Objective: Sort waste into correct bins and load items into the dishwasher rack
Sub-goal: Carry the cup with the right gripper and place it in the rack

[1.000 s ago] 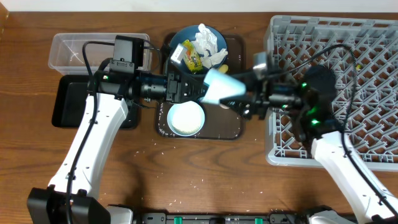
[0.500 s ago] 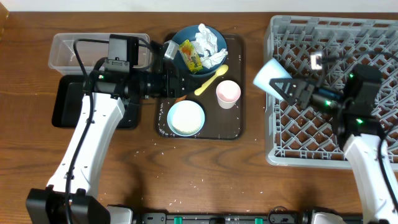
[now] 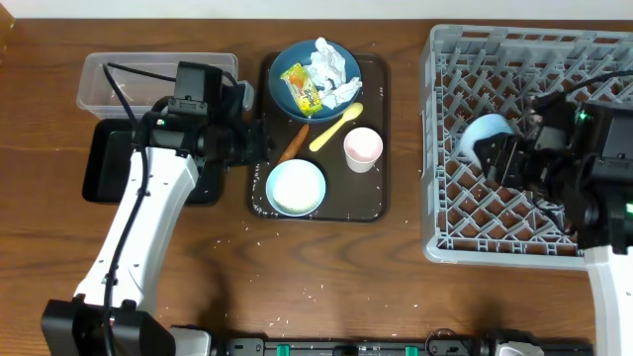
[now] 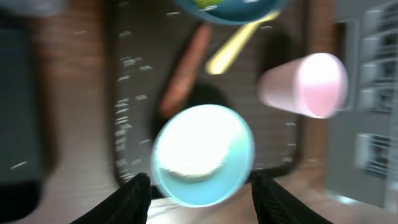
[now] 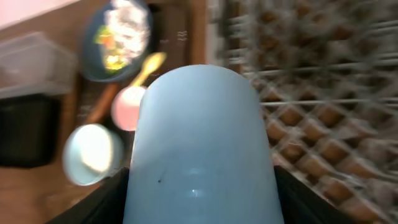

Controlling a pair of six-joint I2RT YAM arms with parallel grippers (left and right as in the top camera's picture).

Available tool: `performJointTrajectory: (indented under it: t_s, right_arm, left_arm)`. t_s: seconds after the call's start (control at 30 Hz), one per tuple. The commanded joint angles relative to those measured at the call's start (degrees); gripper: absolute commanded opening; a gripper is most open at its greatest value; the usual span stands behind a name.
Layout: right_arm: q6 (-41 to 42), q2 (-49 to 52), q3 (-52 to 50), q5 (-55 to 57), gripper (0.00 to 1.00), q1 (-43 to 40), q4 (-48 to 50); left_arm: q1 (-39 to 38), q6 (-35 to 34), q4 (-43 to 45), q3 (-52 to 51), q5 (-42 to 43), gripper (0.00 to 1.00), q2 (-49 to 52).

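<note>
Now the right gripper (image 3: 499, 150), clamped on the blue cup (image 3: 483, 130), holds it over the rack (image 3: 514, 49) at the surface's (image 3: 326, 272) right edge for loading; the left gripper (image 4: 201, 186) looks apart.

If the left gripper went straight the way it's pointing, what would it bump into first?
Probably the white bowl. In the wrist view it sits just ahead, between the left gripper's open fingers. The picture is blurry, so the depth is uncertain.
</note>
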Motion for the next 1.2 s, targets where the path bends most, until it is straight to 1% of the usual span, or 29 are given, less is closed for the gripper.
performJointTrajectory:
  t_s: [0.0, 0.23, 0.27, 0.4, 0.6, 0.73, 1.0, 1.17]
  right_arm:
    - [-1.22, 1.4, 1.53, 11.23, 0.41, 2.01, -2.25]
    - [-0.5, 9.57, 1.53, 11.15, 0.41, 2.69, -8.85]
    - [-0.52, 11.06, 1.53, 11.08, 0.42, 2.69, -9.53]
    - [-1.7, 15.58, 1.53, 8.7, 0.42, 2.75, -10.01]
    - [-1.88, 19.04, 1.53, 8.35, 0.42, 2.8, -9.49]
    - [-2.71, 19.91, 1.53, 6.45, 0.42, 2.8, -9.14]
    - [-2.67, 23.19, 1.51, 6.47, 0.43, 5.03, -8.85]
    - [-2.45, 26.71, 1.51, 8.74, 0.43, 5.2, -9.92]
  left_arm:
    - [0.22, 0.48, -0.52, -0.02, -8.96, 0.55, -0.2]
    - [0.22, 0.48, -0.48, -2.78, -13.94, 0.55, -0.2]
    - [0.24, 0.48, -0.48, -3.06, -14.73, 0.55, -0.2]
    - [0.24, 0.48, -0.48, -3.76, -17.33, 0.55, -0.17]
    - [0.24, 0.46, -0.48, -3.78, -20.35, 0.55, -0.17]
    - [0.24, 0.48, -0.48, -3.82, -20.52, 0.55, -0.17]
    - [0.24, 0.48, -0.48, -3.82, -20.52, 0.55, -0.15]
    - [0.24, 0.48, -0.48, -3.82, -20.52, 0.55, -0.15]
